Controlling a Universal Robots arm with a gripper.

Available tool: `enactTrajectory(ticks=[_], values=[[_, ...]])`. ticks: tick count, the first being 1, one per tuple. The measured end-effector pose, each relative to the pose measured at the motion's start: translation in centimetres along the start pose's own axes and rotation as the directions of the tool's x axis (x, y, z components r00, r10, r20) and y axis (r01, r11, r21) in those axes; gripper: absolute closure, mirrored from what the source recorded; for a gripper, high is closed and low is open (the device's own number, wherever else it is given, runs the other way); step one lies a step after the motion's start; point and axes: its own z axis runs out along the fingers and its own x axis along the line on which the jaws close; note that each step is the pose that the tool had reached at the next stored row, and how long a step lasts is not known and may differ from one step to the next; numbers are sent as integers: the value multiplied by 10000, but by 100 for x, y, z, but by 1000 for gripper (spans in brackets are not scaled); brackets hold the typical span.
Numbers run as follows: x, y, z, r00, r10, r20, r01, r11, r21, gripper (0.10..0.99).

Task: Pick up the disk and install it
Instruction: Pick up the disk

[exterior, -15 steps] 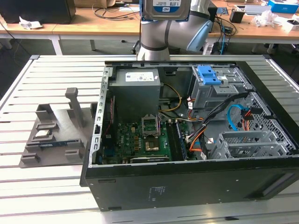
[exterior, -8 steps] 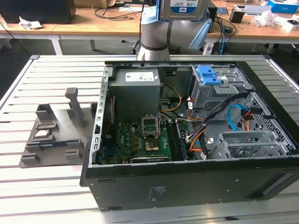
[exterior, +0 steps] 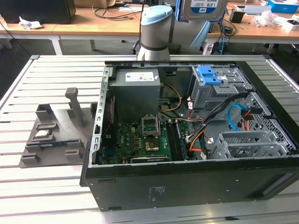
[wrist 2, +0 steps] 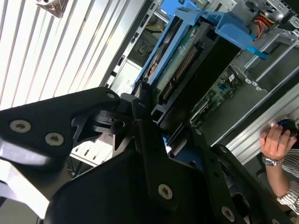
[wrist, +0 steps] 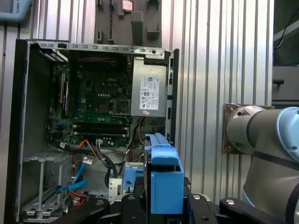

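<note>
The disk point(exterior: 203, 6), silver-grey with a white-and-blue label, hangs high above the far side of the open computer case point(exterior: 187, 182) in the exterior view. In both wrist views my gripper point(wrist 2: 156, 119) is shut on the disk point(wrist 2: 180, 56), its black fingers point(wrist 2: 140, 140) clamping the bright blue bracket. In the first wrist view the disk point(wrist: 164, 172) stands edge-on between the gripper point(wrist: 163, 207) and the case below. The drive cage point(exterior: 224, 86) sits in the case's far corner on the exterior view's right, with a small blue latch piece point(exterior: 208, 74) on it.
Inside the case are a grey power supply box point(exterior: 137, 83), the motherboard point(exterior: 149, 137) and loose orange and blue cables point(exterior: 233, 116). A grey fixture with small parts point(exterior: 51, 133) lies on the slatted table at the exterior view's left. A person's hand point(wrist 2: 278, 137) rests beside the table.
</note>
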Motion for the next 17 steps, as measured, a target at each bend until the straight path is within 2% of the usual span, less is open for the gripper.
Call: enactTrajectory(ticks=[5, 6, 13, 17], values=[[11, -243, -10, 10000, 1, 1, -1, 10000, -1, 718], [12, -259, -11, 10000, 0, 2, 0, 10000, -1, 718], [13, -268, -12, 10000, 0, 0, 0, 10000, 0, 718], [48, -267, -13, 10000, 0, -1, 0, 10000, -1, 718]])
